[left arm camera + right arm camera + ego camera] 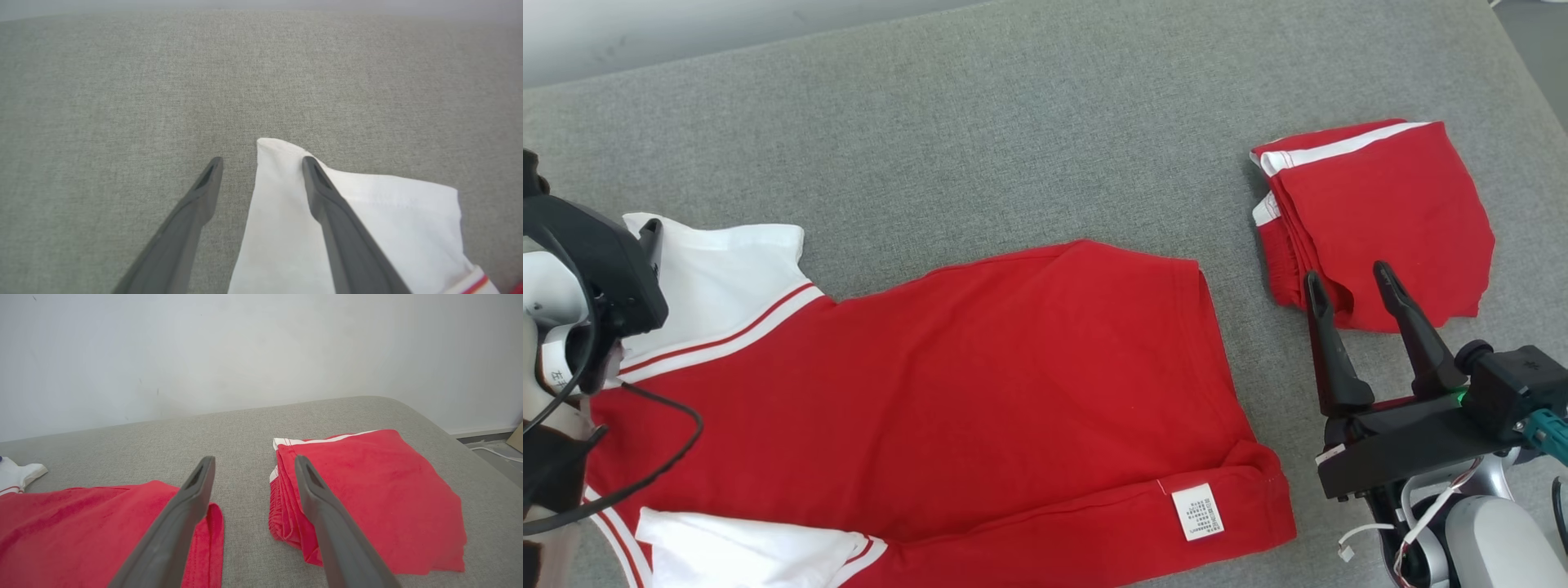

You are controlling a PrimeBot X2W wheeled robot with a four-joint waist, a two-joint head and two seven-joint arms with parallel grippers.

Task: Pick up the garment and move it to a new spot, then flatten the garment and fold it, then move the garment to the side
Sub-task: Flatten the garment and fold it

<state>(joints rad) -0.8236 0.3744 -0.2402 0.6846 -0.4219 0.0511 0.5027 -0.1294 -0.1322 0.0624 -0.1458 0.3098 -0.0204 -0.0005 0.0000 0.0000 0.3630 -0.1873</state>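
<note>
The garment is a red shirt (980,384) with white, red-striped sleeves, spread flat on the grey cloth surface with its hem to the right and a white care label (1197,512) showing. Its upper white sleeve (727,261) lies by my left arm's dark wrist (596,269). In the left wrist view my left gripper (261,163) is open, low over that sleeve (286,228), one finger across it and the sleeve's tip between the fingers. My right gripper (1346,273) is open and holds nothing, just right of the shirt's hem (81,522).
A second red garment (1388,212) with white stripes lies folded at the right, just beyond the right gripper's fingertips (367,490). The grey surface (1013,122) stretches bare behind the shirt. A white wall (245,347) backs it. Its right edge drops to a floor with a cable (496,451).
</note>
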